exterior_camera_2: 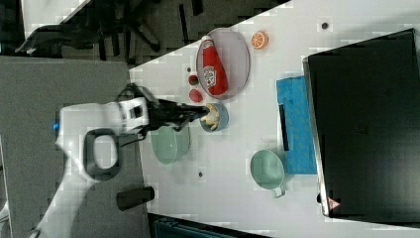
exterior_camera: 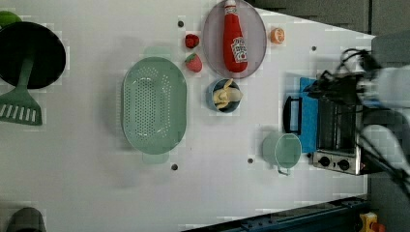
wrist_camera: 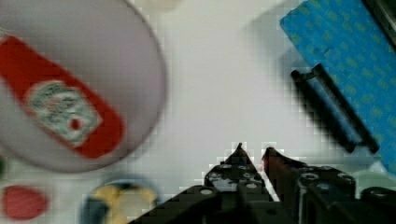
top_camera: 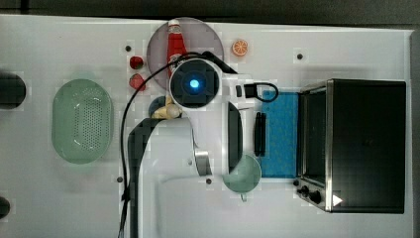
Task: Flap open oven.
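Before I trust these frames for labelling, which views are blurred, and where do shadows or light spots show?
Wrist view: the ketchup bottle and plate are smeared; the pincer tips are crisper. Left view: the arm by the oven is blurred. Top view: a blue light glows on the arm; the arm shades the table below it.
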Tool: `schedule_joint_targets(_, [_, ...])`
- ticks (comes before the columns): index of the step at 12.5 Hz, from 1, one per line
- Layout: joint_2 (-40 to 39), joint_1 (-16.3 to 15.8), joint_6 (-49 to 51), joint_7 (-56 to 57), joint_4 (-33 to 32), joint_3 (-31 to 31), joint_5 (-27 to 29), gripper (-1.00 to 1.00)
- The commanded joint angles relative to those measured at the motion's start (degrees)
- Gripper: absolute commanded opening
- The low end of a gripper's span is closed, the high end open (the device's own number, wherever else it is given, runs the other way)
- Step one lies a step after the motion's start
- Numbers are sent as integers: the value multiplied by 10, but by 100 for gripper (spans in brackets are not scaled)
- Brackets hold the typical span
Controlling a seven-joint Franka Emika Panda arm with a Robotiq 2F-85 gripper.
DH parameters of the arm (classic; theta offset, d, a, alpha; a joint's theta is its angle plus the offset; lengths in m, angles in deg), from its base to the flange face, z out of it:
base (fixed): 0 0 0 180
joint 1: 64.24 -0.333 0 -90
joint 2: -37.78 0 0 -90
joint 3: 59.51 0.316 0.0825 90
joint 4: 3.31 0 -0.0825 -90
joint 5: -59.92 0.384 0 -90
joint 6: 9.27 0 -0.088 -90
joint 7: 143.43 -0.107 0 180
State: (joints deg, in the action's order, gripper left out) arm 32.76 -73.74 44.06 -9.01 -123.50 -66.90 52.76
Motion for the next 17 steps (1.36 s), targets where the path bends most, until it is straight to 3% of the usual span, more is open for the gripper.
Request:
schedule_joint_targets(1, [65, 6, 62, -32, 8, -29, 46, -65])
schedule_joint_targets(8, [179, 4, 324, -78, 85, -28, 45, -65])
schedule_joint_targets(17, [177, 4, 325, -78, 94, -28, 45, -65])
